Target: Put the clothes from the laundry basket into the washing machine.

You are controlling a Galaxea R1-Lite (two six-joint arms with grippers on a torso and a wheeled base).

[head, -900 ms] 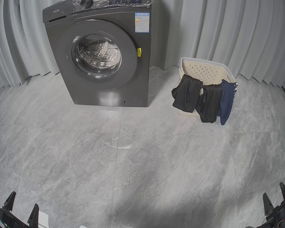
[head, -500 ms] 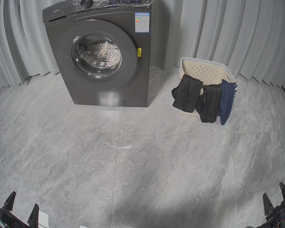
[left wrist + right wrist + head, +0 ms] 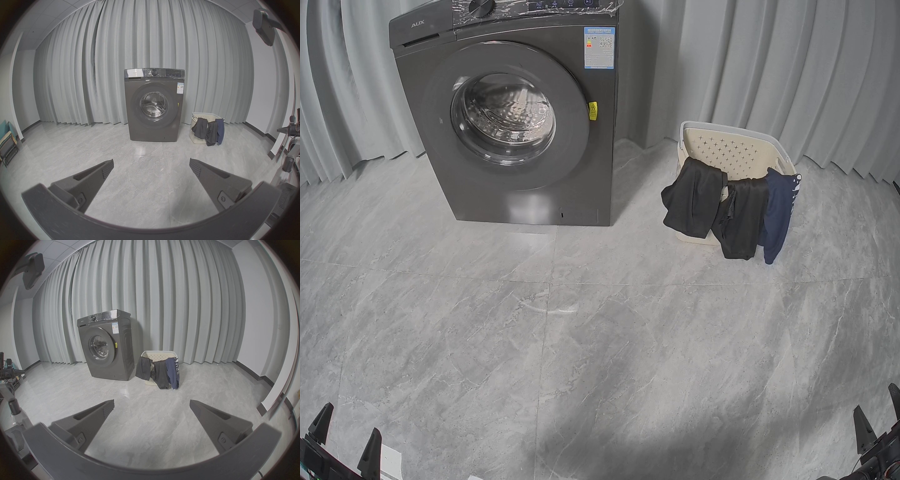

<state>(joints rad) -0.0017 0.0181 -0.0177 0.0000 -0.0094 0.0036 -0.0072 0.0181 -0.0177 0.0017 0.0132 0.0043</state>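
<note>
1. Left pincer [image 3: 150, 162] hangs low at the near left, jaws spread wide and gripping nothing. It is probably parked open because no garment is within reach.
2. Washing machine [image 3: 594, 175] stands on the floor [image 3: 600, 350] against the curtain [image 3: 769, 62]. Its round door [image 3: 503, 119] faces the robot and is shut, so it likely has to be opened before loading.
3. Laundry basket [image 3: 731, 147] sits to the right of the machine, apart from it, with its mouth upward and its long side running left to right.
4. Draped over the basket's near rim, side by side and touching, are a black garment [image 3: 694, 197], a second black garment [image 3: 742, 219] and a navy garment [image 3: 778, 212]. Each one's long axis runs up and down, loose ends pointing at the floor. Hung outside like this, they seem to offer easy edges to pinch.
5. Right pincer [image 3: 151, 402] waits low at the near right, equally wide open and empty, well apart from the clothes.
</note>
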